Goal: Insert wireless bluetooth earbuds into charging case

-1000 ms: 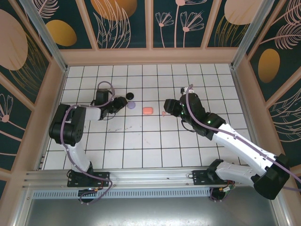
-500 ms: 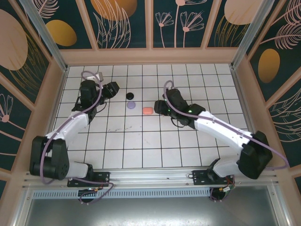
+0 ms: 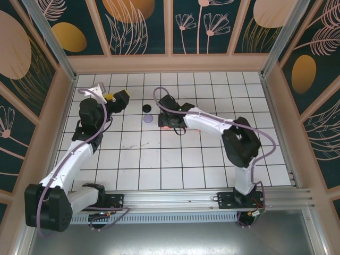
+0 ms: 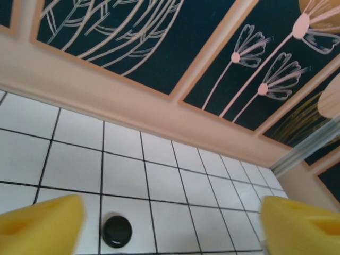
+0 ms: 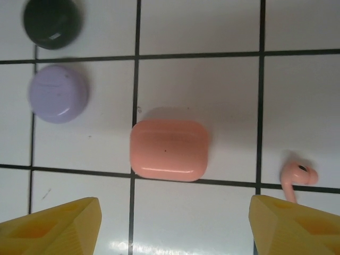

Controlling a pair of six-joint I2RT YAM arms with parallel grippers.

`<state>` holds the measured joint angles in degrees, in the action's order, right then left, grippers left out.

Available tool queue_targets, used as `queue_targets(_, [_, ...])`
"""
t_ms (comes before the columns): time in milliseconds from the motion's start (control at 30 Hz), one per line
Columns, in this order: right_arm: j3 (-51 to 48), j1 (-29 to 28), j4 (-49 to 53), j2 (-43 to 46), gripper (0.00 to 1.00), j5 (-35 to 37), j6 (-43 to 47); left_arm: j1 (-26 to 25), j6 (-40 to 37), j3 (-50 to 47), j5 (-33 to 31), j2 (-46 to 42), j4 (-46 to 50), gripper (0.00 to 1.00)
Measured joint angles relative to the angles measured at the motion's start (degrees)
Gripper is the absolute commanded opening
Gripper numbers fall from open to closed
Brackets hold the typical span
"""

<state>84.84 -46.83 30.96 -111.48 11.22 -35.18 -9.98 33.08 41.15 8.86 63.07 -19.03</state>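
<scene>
On the white-tiled surface (image 3: 212, 159), the right end effector (image 5: 175, 228), jaws apart, has swung over the shut pink case (image 5: 169, 150), with a salmon-pink earbud (image 5: 297, 178) lying near it. The left end effector (image 4: 170, 223) has spread wide and empty, well above the surface.

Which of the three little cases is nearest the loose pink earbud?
The pink case, the squarish one, sits just beside the earbud. The round lilac case and the round black case lie farther off, past it.

1 black charging case (image 5: 51, 22), 1 lilac charging case (image 5: 57, 94), 1 salmon-pink charging case (image 5: 169, 150), 1 salmon-pink earbud (image 5: 297, 178)
</scene>
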Motion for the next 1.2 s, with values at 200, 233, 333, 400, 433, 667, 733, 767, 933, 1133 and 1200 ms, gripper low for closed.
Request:
queue_targets(200, [6.58,-0.04,3.54,-7.3,0.8,0.83,-0.98,0.0,1.92,-4.02,-4.0,-3.28,-2.82,0.99])
queue_targets(233, [7.76,-0.07,4.15,-8.28,0.8,0.9,-1.03,0.0,2.38,-4.63,-4.92,-3.87,-3.41,0.99])
queue_targets(333, [11.06,-0.07,5.31,-10.8,0.8,0.94,-1.22,0.0,3.39,-5.66,-6.84,-5.05,-4.35,0.99])
queue_targets(400, [13.11,-0.07,6.19,-12.31,0.8,0.96,-1.29,0.0,4.0,-5.7,-8.17,-5.46,-4.35,0.99])
queue_targets(433, [14.01,-0.04,6.49,-12.98,0.79,0.96,-1.42,0.0,4.15,-5.7,-8.74,-5.6,-4.33,0.99])
queue_targets(667, [15.74,-0.04,7.89,-15.74,0.79,1.42,-2.95,0.0,4.66,-5.7,-11.8,-6.58,-4.31,0.99])
queue_targets(733, [15.74,-0.04,8.31,-16.15,0.79,1.46,-3.34,0.0,4.7,-5.7,-12.59,-7.21,-4.26,0.99])
queue_targets(767, [15.74,-0.04,8.44,-16.35,0.78,1.49,-3.48,0.0,4.7,-5.68,-12.85,-7.37,-4.13,0.99])
queue_targets(933, [15.74,0.0,8.5,-17.35,0.77,1.84,-4.28,0.0,4.68,-5.68,-13.7,-7.43,-2.47,0.99])
queue_targets(1133, [15.78,0.0,8.5,-18.03,0.75,2.54,-5.29,0.0,4.68,-5.46,-13.62,-6.73,-1.7,0.99])
queue_targets(1200, [15.78,0.07,8.48,-18.03,0.75,2.69,-5.95,0.0,4.7,-5.46,-13.38,-6.29,-1.7,0.99])
